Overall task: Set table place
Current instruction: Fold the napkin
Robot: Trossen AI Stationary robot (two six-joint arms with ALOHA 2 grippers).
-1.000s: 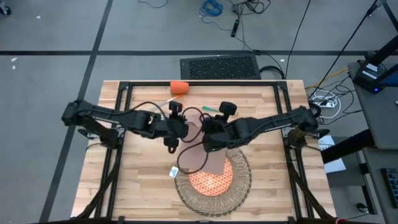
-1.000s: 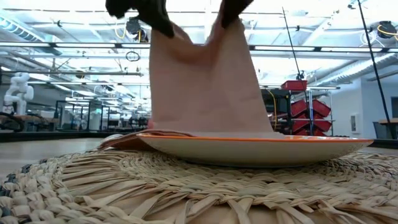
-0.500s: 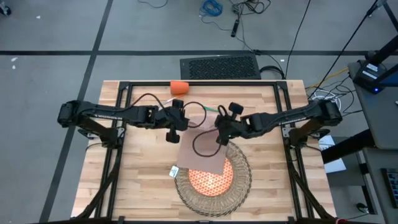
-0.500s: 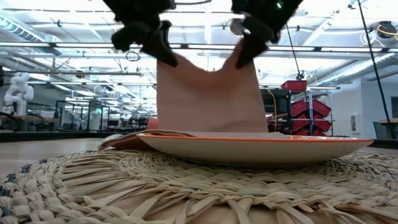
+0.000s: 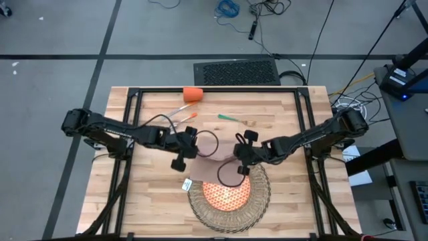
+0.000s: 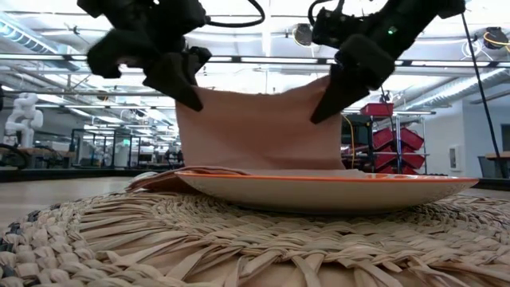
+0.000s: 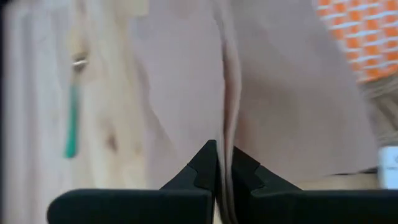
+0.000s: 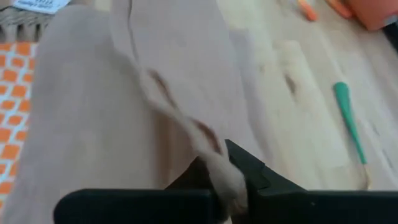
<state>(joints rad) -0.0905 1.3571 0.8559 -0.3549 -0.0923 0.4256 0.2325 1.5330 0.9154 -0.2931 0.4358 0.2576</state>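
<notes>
A beige cloth napkin (image 6: 255, 131) hangs between my two grippers, behind the orange-patterned plate (image 6: 319, 190) on the round wicker placemat (image 5: 257, 194). The plate's rim hides the napkin's lower edge in the low view. My left gripper (image 5: 180, 161) is shut on its left top corner and my right gripper (image 5: 242, 165) on its right top corner. The green-handled fork (image 5: 231, 118), two orange-handled utensils (image 5: 180, 114) and the orange cup (image 5: 192, 94) lie on the table (image 5: 147, 201) farther back. My left gripper pinches the napkin's upper left corner (image 6: 194, 97) between its two fingers, slanting down from the table's left. In the left wrist view a fold of cloth (image 7: 225, 134) runs out from between the fingertips. The napkin hangs below. My right gripper pinches the napkin's upper right corner (image 6: 317, 89) between its two fingers, slanting down from the table's right. The cloth bunches (image 8: 214, 163) at the fingertips. The napkin's top edge sags a little between the two grippers.
A white tag (image 5: 187, 183) lies by the placemat's left rim. The table's black frame bars (image 5: 130, 134) run along both sides under the arms. Bare wood (image 5: 154, 207) lies left of the placemat.
Both grippers have come down and toward the table's near edge, moving apart and tipping further downward, still shut on the napkin. The napkin, tall and narrow before, now hangs lower and wider, its top edge spread out.
</notes>
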